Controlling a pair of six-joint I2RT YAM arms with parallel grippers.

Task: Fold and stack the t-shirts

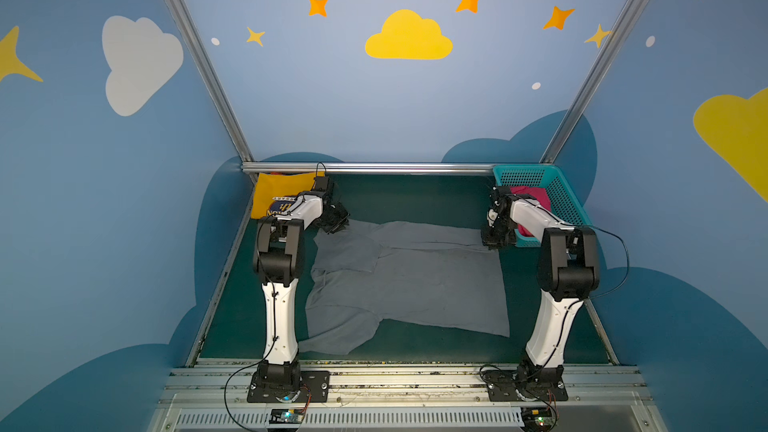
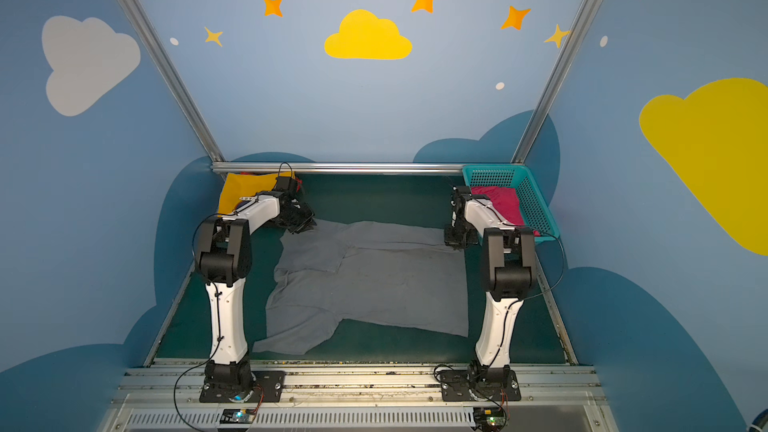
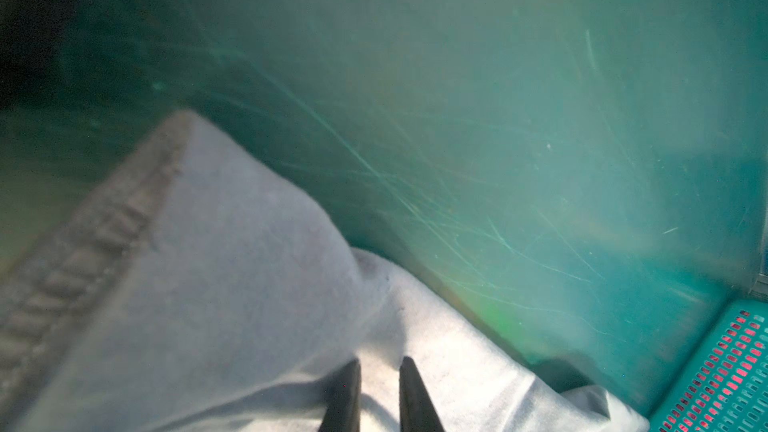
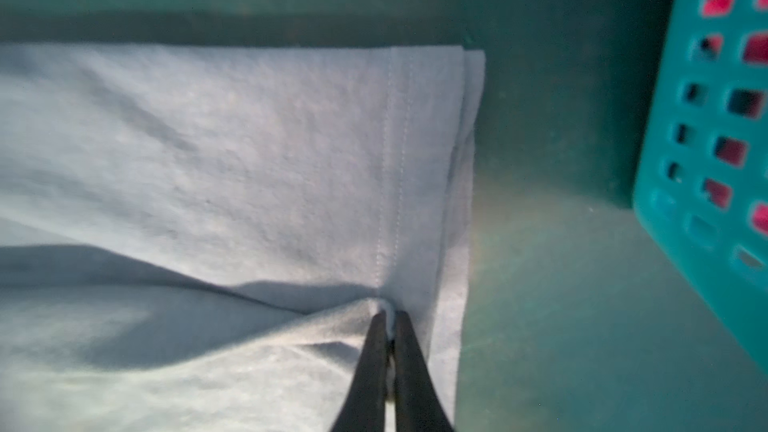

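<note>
The yellow t-shirt [image 1: 270, 193] looks folded in the worktop's [image 1: 415, 197] far left corner, and the pink t-shirt [image 1: 536, 197] lies unfolded in the basket [image 1: 523, 170]. The grey t-shirt [image 1: 407, 280] lies spread mid-worktop, barely begun: my right claw [image 4: 388, 326] pinches its hem, my left claw [image 3: 380, 361] is nearly closed over it, and I cannot tell if it grips

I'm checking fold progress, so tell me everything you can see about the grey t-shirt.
The grey t-shirt is plain, soft-looking cloth, spread mostly flat on the green table, sleeves to the left, hem to the right. Its far edge is folded over in a strip. The right gripper pinches the far hem corner; the left gripper sits at the far left corner, grip unclear.
</note>
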